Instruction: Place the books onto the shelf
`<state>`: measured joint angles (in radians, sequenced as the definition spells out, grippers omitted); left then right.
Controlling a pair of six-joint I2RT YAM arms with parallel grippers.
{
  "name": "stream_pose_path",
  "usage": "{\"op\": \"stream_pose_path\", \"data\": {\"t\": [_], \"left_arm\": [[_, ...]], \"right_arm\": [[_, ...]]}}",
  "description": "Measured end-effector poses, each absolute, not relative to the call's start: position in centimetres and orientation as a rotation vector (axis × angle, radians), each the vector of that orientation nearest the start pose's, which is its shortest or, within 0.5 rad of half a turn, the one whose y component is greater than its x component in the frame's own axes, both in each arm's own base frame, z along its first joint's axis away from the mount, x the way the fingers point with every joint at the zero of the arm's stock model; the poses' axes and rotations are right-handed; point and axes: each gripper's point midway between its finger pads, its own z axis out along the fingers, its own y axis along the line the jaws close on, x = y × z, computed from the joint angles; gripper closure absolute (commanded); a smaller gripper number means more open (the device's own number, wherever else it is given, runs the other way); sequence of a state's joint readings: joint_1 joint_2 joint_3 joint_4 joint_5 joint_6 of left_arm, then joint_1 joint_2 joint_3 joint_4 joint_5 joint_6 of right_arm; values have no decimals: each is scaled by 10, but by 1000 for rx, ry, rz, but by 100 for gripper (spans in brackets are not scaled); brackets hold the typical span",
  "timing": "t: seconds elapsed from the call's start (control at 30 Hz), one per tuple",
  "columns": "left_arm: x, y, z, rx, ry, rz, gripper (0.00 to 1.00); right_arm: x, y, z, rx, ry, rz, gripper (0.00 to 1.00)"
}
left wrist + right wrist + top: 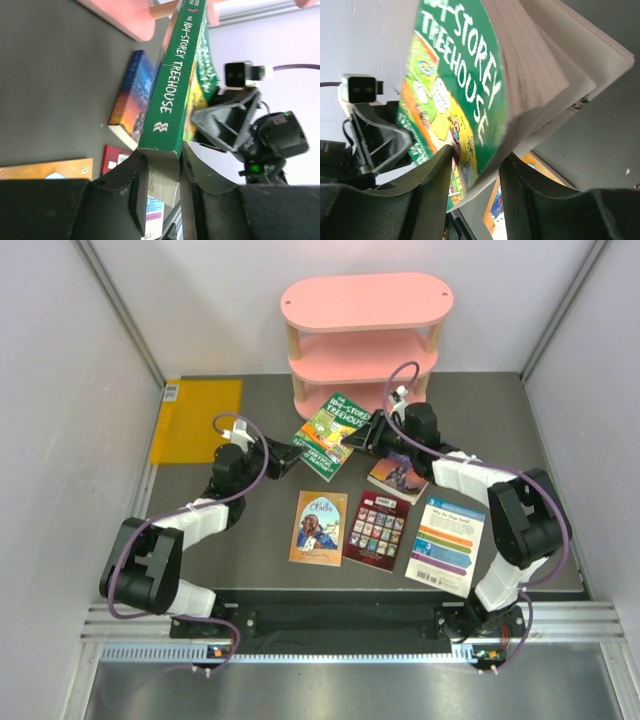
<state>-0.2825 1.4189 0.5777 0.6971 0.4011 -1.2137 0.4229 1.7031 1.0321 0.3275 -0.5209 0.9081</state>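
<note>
The left gripper pinches the bottom end of the green book. The right gripper is part open around its other edge. The book is tilted, at 6 o'clock from the pink shelf.

- Shelf: pink, three oval tiers, light wooden posts, upright at the back.
- Green Treehouse book: raised, tilted, just before the shelf.
- Blue sunset book: flat, beside it.
- Orange book, dark red book, white striped book: flat, side by side, nearest row.
</note>
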Motion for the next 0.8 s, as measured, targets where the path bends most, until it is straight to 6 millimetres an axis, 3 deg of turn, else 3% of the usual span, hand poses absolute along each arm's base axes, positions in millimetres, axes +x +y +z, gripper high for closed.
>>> {"op": "stream_pose_path", "data": {"t": [0.2, 0.4, 0.7, 0.8], "left_arm": [[368, -224, 212, -448, 1828, -1435, 100], [374, -230, 218, -395, 1810, -1392, 100], [379, -245, 212, -353, 1846, -1338, 100], [382, -250, 213, -343, 1844, -1324, 89]], "right_arm": [[391, 293, 180, 121, 2106, 1338, 68], [400, 289, 194, 108, 2073, 1342, 100], [404, 278, 186, 130, 2110, 1297, 100], [408, 274, 188, 127, 2109, 1279, 100]]}}
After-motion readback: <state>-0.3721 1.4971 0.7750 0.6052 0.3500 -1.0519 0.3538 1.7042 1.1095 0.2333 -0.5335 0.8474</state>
